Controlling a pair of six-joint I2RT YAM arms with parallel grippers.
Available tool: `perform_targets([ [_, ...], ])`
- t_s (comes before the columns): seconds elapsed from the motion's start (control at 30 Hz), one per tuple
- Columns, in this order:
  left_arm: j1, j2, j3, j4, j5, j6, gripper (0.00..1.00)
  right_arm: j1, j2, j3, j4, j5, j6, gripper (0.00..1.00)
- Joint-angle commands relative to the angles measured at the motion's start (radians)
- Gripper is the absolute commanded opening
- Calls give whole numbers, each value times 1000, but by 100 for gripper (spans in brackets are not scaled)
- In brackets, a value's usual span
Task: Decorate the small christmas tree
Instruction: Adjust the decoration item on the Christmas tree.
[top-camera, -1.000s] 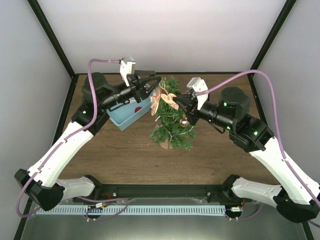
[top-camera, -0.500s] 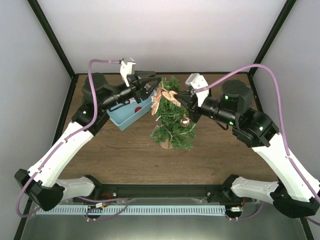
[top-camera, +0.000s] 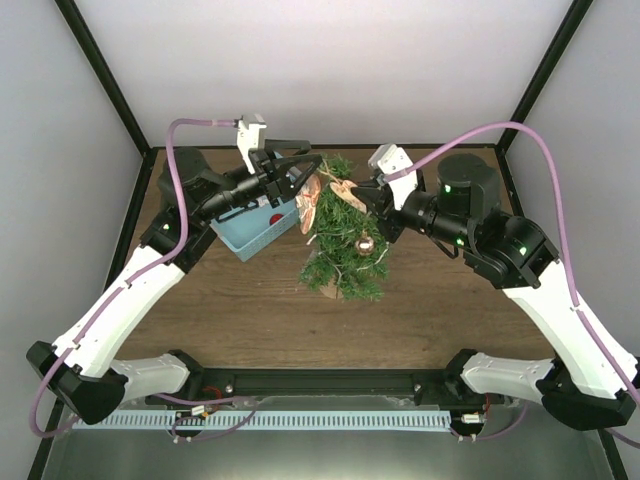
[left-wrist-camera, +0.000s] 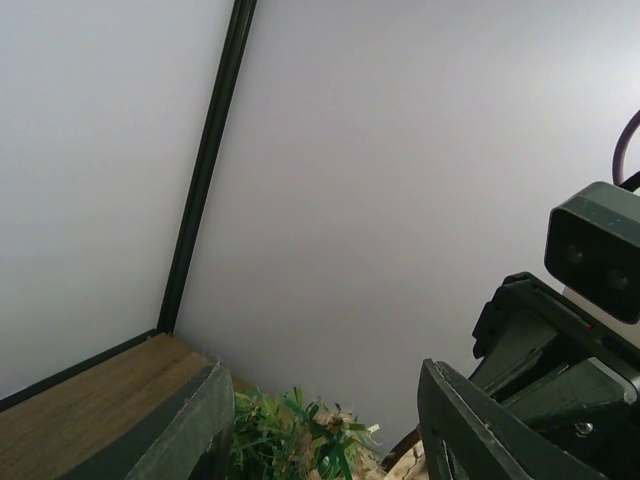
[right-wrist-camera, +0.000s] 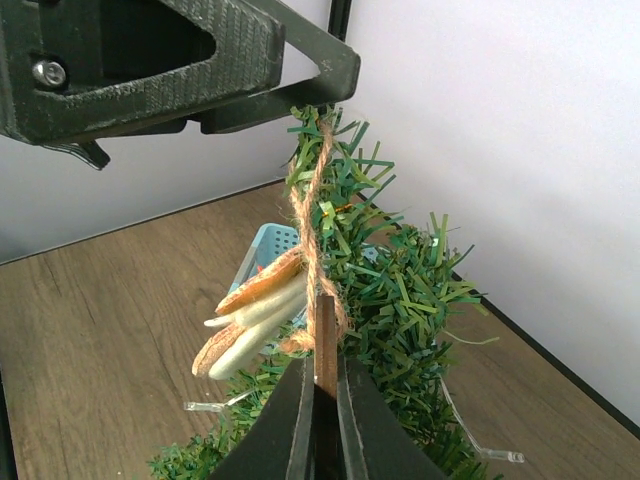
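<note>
Right wrist view: right gripper (right-wrist-camera: 322, 378) clenched on ornament (right-wrist-camera: 250, 328), twine (right-wrist-camera: 310, 200) against tree (right-wrist-camera: 400, 290) top; left gripper (left-wrist-camera: 325, 430) fingers parted. Ornament (top-camera: 366, 241) already hung; release remains.

From high at the near side, down over the whole table (top-camera: 250, 310). From left wrist, tilted up at the far wall (left-wrist-camera: 400, 200). From right wrist, close on the small christmas tree (right-wrist-camera: 405, 300), shared by all.
</note>
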Motion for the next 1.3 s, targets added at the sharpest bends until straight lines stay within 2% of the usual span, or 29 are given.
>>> perform_targets([
  [0.0,-5,-15,-3,12,-9,3,52,-8,-5,53,-22,54,-7,1],
  [0.3,-5,2,-5,-50,-65,64,48,-8,31,105,-72,28,-58,2],
  [0.47,-4,5,-2,-46,-59,63,48,-8,45,88,-71,48,-107,7],
  [0.53,-5,6,0,-45,-57,61,48,-7,49,53,-57,72,-134,10],
  [0.7,-5,6,0,-43,-55,61,48,-8,24,-19,26,172,-133,29],
  [1.1,-5,-11,-16,-28,-55,46,49,-9,-31,-99,76,133,-109,33],
  [1.27,-5,-19,-13,-42,-86,41,52,-9,-82,-128,86,85,-91,40],
])
